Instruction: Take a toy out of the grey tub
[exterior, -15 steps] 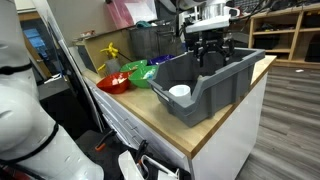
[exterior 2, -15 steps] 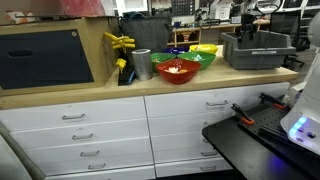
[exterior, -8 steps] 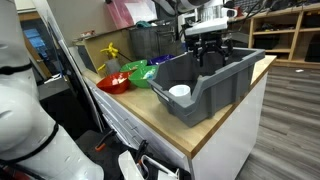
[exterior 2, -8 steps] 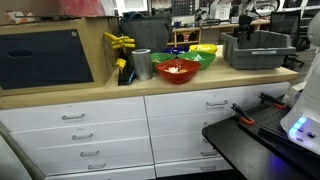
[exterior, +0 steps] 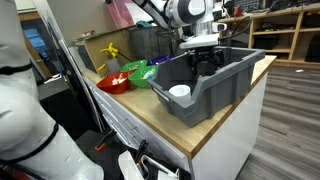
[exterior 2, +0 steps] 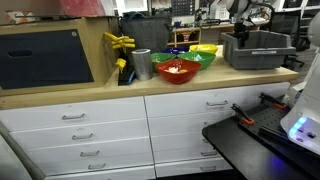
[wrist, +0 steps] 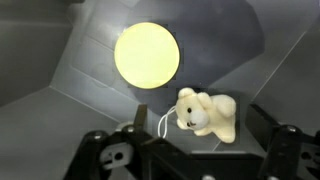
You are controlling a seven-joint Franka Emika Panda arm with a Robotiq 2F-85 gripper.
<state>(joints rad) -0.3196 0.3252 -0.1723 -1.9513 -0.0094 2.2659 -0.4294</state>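
Note:
The grey tub (exterior: pixel 215 95) stands on the wooden counter near its corner, and it shows in both exterior views (exterior 2: pixel 258 50). My gripper (exterior: pixel 205 62) reaches down inside it, jaws open. In the wrist view a small cream teddy bear toy (wrist: pixel 207 112) lies on the tub floor. It sits just above the gap between my open gripper (wrist: pixel 200 135) fingers, with the left fingertip (wrist: pixel 133 133) beside its white loop. Nothing is held. A round pale-yellow disc-like thing (wrist: pixel 148 55) rests farther along the tub floor and looks white from outside (exterior: pixel 179 91).
Red (exterior: pixel 113 82), green (exterior: pixel 142 73) and blue (exterior: pixel 160 60) bowls stand in a row beside the tub. A dark crate (exterior: pixel 145 40) sits behind them. A metal cup (exterior 2: pixel 141 64) and a yellow toy (exterior 2: pixel 118 42) stand farther along the counter. The tub walls close in round the gripper.
The gripper has come down from above the rim into the tub, and the arm has moved a little sideways over it. The jaws have stayed open.

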